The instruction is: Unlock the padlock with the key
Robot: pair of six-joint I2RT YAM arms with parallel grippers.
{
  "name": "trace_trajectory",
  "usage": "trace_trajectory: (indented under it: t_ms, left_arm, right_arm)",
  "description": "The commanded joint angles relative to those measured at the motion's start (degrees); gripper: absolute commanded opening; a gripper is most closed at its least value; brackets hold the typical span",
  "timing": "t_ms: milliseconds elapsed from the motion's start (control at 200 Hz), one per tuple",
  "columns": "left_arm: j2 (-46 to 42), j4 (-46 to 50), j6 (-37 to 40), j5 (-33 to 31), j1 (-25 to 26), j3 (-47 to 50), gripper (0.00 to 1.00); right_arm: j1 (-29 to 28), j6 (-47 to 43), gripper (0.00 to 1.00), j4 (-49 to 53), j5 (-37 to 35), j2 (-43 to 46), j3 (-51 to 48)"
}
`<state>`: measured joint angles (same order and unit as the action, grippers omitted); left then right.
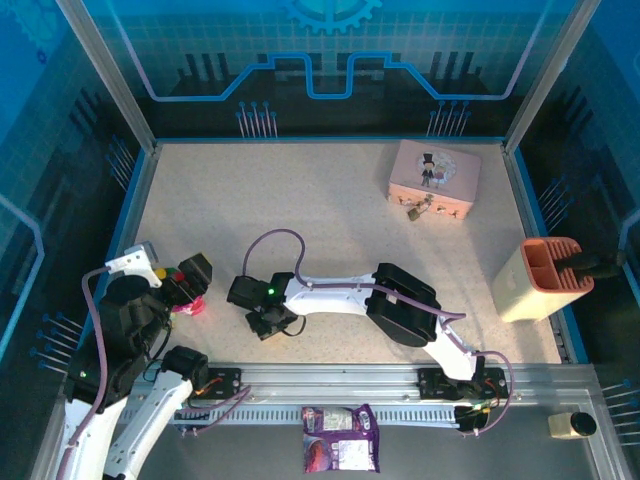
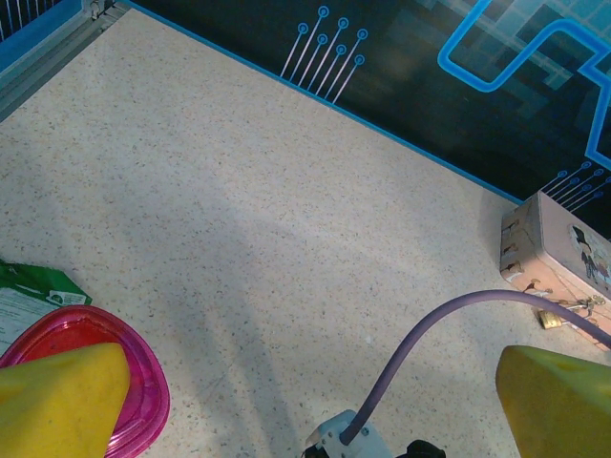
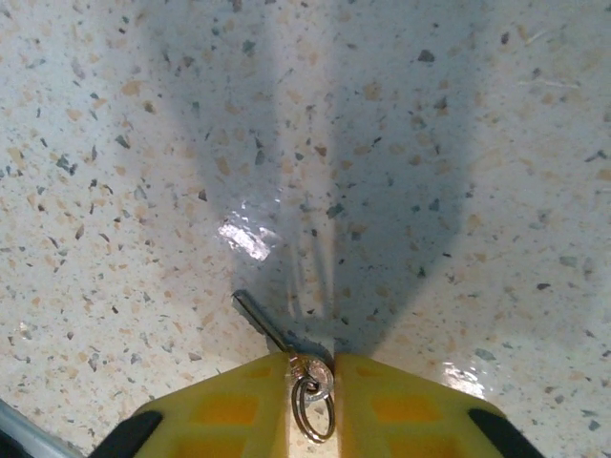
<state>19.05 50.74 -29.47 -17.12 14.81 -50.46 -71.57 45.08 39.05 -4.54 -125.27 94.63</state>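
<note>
Because my right pincer (image 3: pixel 312 364) nips the key (image 3: pixel 260 317) only at its head, with the thin blade lying on the bench (image 3: pixel 430 143) just ahead of the tips, I judge it could swivel or slip on the lift and meet the keyhole askew. Its fingers stand almost together, clamped on that head, the ring (image 3: pixel 313 412) dangling between them. The padlock (image 1: pixel 413 212) sits against the pink box (image 1: pixel 433 175), far ahead and to the right of this pincer, while my left pincer (image 2: pixel 305 391) gapes wide, holding nothing.

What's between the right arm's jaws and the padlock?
Nothing but bare speckled table, seen in the top view. The padlock sits at the front of the pink box.
</note>
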Motion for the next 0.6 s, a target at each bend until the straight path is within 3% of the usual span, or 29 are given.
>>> trace_trajectory:
  t_ms: [0,165,595]
  left_arm:
    - [-0.4,-0.5,0.6,0.4,0.2,0.5,0.99]
    - [0.0,-0.6,0.6,0.7,0.2,0.6,0.99]
    - [4.0,-2.0,0.4,5.5,-1.1,1.4,0.99]
  right_arm:
    - [-0.3,0.7,0.15,1.6,-0.4,-1.5,1.1]
    - [-0.4,0.8,0.08,0.3,-1.0,-0.2,-0.3]
    - [0.8,4.4,0.0,-11.2,-2.6,9.7,-12.4]
